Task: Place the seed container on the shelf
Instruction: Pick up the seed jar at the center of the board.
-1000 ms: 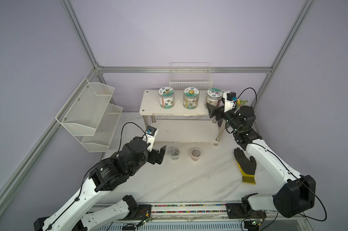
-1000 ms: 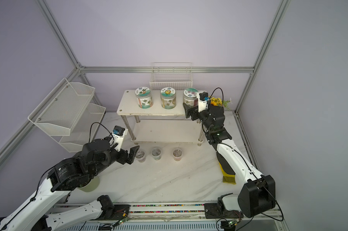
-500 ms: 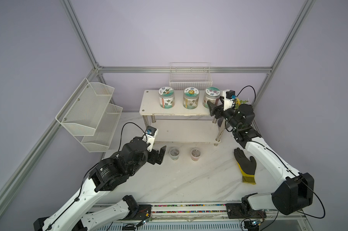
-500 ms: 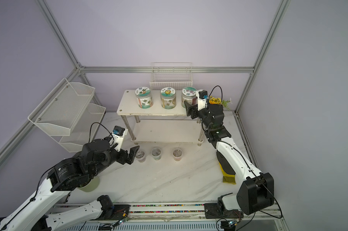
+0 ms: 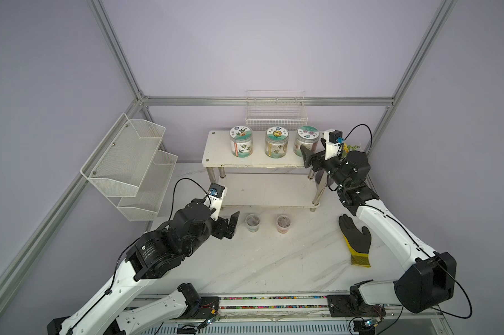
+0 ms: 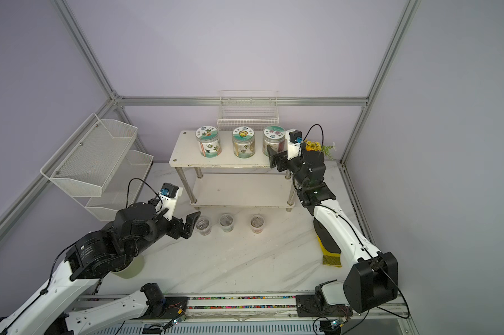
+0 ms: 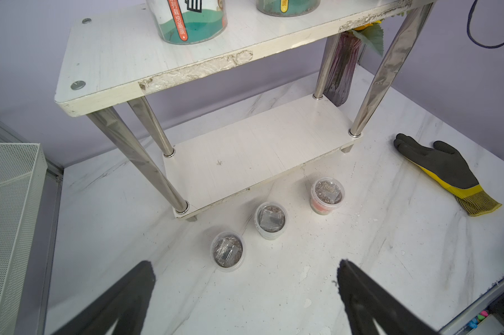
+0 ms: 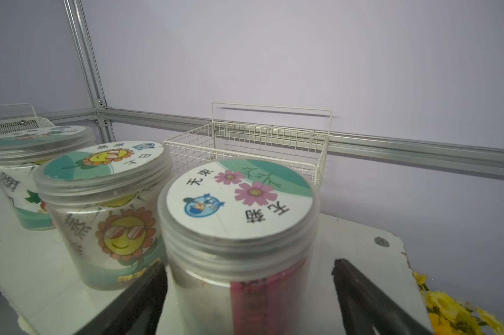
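The seed container (image 8: 239, 232) is a clear jar with a pink-flower lid. It stands upright at the right end of the shelf's (image 5: 216, 156) top board, seen in both top views (image 5: 307, 142) (image 6: 274, 142). My right gripper (image 8: 249, 268) is open with a finger on either side of the jar's lower body, and a clear gap shows at one side. In a top view the right gripper (image 5: 313, 150) reaches in from the shelf's right end. My left gripper (image 7: 245, 265) is open and empty, well above the table just short of the small cups.
Two more labelled jars (image 5: 241, 142) (image 5: 276, 143) share the top board. Three small lidded cups (image 6: 203, 225) (image 6: 226, 222) (image 6: 257, 224) stand before the shelf. A black-and-yellow glove (image 5: 356, 237) lies at the right. A mesh wall rack (image 5: 129, 165) hangs left, a wire basket (image 5: 275, 116) behind.
My right gripper has edged slightly back from around the pink-flower jar. The jar and the left arm have stayed put.
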Controlling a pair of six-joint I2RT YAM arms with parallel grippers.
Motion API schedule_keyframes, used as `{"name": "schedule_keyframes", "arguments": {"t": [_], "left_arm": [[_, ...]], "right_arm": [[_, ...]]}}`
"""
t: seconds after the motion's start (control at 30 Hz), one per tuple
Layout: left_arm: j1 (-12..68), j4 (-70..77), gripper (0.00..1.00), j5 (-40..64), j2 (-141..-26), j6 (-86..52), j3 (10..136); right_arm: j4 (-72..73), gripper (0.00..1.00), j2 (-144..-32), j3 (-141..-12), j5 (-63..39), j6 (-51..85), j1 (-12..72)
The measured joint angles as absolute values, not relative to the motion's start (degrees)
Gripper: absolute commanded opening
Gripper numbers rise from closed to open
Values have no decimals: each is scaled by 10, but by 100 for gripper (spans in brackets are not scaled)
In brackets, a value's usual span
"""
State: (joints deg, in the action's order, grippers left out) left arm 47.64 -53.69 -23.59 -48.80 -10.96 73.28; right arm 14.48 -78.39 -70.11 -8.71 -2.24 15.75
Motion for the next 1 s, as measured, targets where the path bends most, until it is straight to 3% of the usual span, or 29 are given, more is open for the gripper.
{"name": "schedule_keyframes", "arguments": {"t": [0.6,1.0], "left_arm": [[476,-539,99,-237,-473,-114,733],[476,-547,100,-246,-460,-134,729]], "right_arm": [[117,97,-610,-575,-81,-15,157],[25,96,-451,-484,-102,-4,187]]}}
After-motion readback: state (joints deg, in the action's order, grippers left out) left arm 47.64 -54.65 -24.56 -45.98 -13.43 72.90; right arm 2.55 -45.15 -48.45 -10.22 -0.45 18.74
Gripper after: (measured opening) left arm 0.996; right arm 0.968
